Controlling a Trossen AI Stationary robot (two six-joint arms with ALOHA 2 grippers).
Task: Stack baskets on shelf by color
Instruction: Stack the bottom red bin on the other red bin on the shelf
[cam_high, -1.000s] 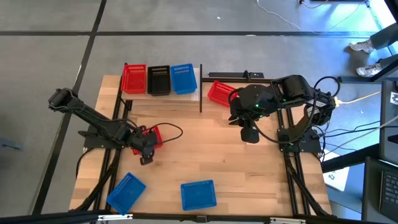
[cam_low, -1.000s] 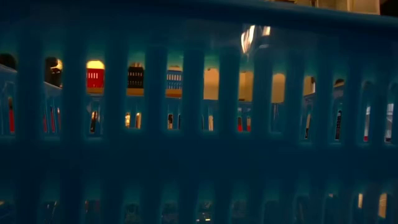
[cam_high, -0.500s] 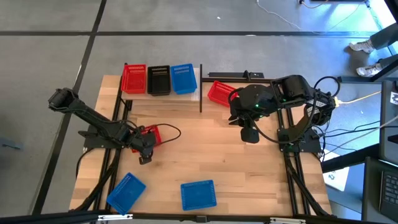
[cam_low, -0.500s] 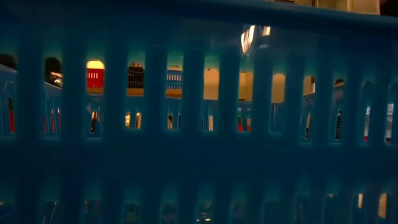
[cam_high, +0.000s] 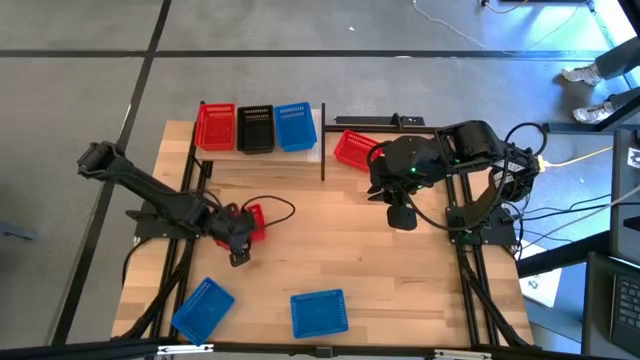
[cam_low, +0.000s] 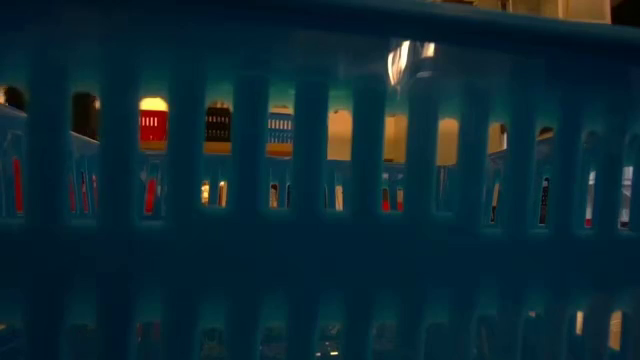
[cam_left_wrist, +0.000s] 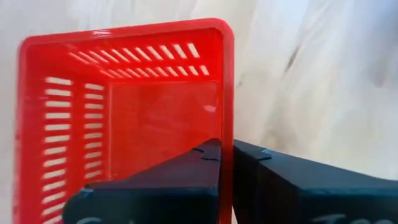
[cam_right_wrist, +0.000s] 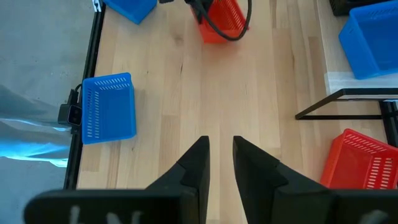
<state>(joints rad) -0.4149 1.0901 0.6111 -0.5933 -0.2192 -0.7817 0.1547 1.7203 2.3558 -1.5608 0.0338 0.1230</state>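
A blue basket (cam_low: 320, 200) sits right up against the low camera and fills its whole view. Little bits of red, black and blue show through its slots.

From above, two blue baskets lie on the worktop (cam_high: 340, 260) near its front edge. One (cam_high: 319, 313) sits straight. The other (cam_high: 203, 309) is at the front left corner and is turned at an angle.

A bit farther back, the left gripper (cam_high: 240, 247) pinches a red basket (cam_high: 249, 220). In the left wrist view, its fingers (cam_left_wrist: 193, 177) are pressed on the basket's thin side wall (cam_left_wrist: 227, 93), one finger inside and one outside. This basket is on the left half of the worktop, well apart from the shelf. It cannot be told if it is lifted or resting on the wood.

The right gripper (cam_high: 402, 216) hangs over the middle of the worktop, to the right. Its fingers (cam_right_wrist: 198, 163) are a little way apart and hold nothing.

At the back is the shelf (cam_high: 262, 152), a pale board with thin black posts. Three baskets stand on it side by side: a red one (cam_high: 214, 126), a black one (cam_high: 254, 128) and a blue one (cam_high: 295, 126). Just to the right of the shelf, another red basket (cam_high: 353, 149) lies tilted beside the right arm.
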